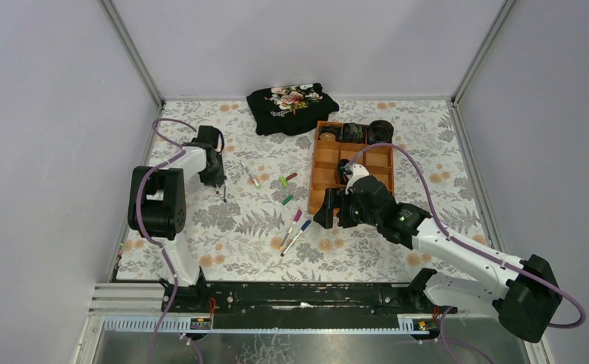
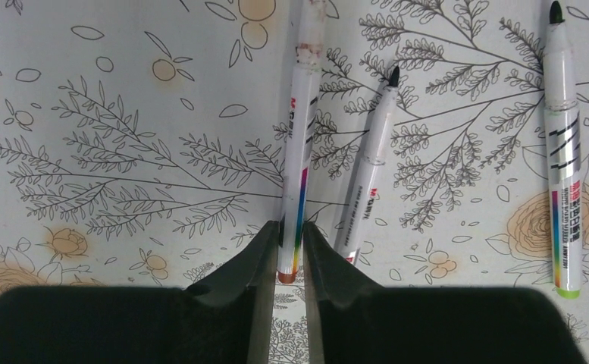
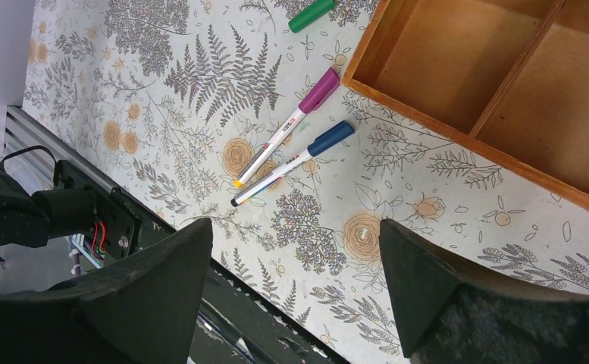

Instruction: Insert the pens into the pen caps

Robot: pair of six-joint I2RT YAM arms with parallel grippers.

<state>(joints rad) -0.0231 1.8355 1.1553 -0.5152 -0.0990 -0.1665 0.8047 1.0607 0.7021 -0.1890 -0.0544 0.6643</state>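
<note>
Pen [image 2: 300,136] is pinched at its tail between the pressed-in fingers of the left end effector [image 2: 291,229], near the worktop's [image 1: 215,235] left edge, with open room toward the middle. A black-tipped pen [image 2: 371,167] lies just right of it, a green-ended pen [image 2: 562,152] further right. The left arm is folded, wrist turned down. The right end effector [image 3: 295,225] hangs spread wide beside the tray's [image 3: 427,117] corner, capped pens [image 3: 287,127] ahead.
</note>
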